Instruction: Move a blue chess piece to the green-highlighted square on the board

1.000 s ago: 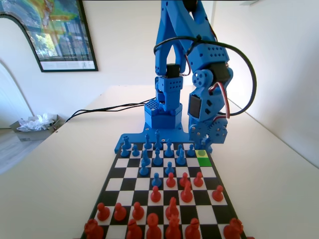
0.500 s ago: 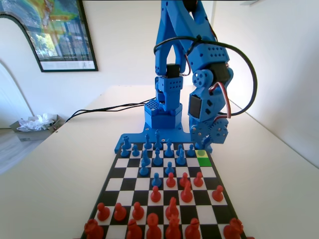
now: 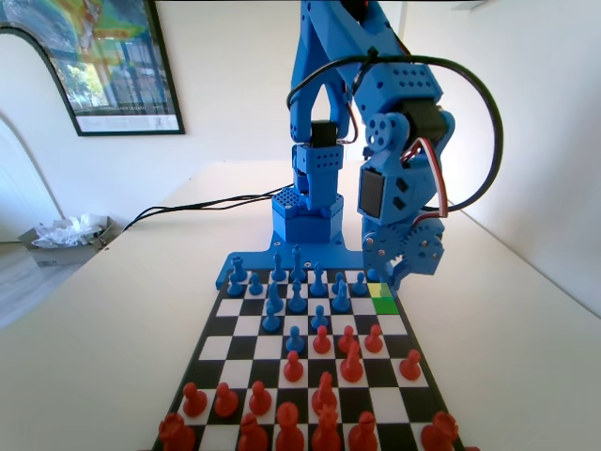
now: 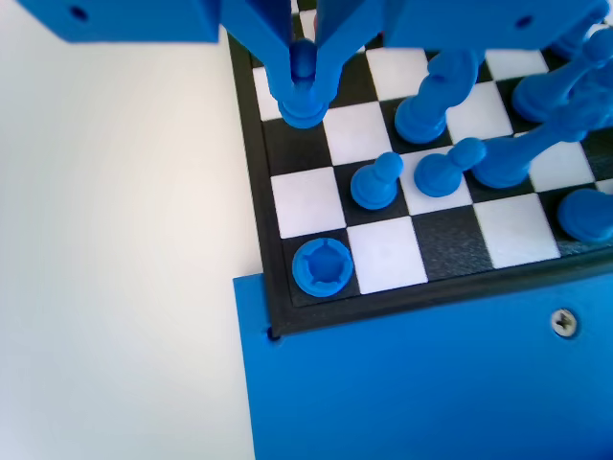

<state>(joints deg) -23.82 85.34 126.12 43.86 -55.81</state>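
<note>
Now I am holding the blue chess piece [image 4: 303,91] in my tool [image 4: 304,67], jaws pinched narrow on its round head, hanging just over the board [image 4: 308,216] near its corner. It is looking light, rigid and smooth, so gripping under the head seems safest. The green-highlighted square [image 3: 382,303] is just beside, part of the board, which stands on a pale desk [image 3: 113,338] in a bright white-walled room.

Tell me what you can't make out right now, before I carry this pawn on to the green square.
- Wrist view: the square under the blue chess piece. Its own base covers it, with the gripper clamped on its head.
- Fixed view: whether that pawn is clear of the board. The gripper's body stands in front of it.
- Wrist view: the tall blue pieces at upper right, blurred and cut off by the edges.
- Fixed view: the nearest red pieces, cut off by the bottom edge.
</note>
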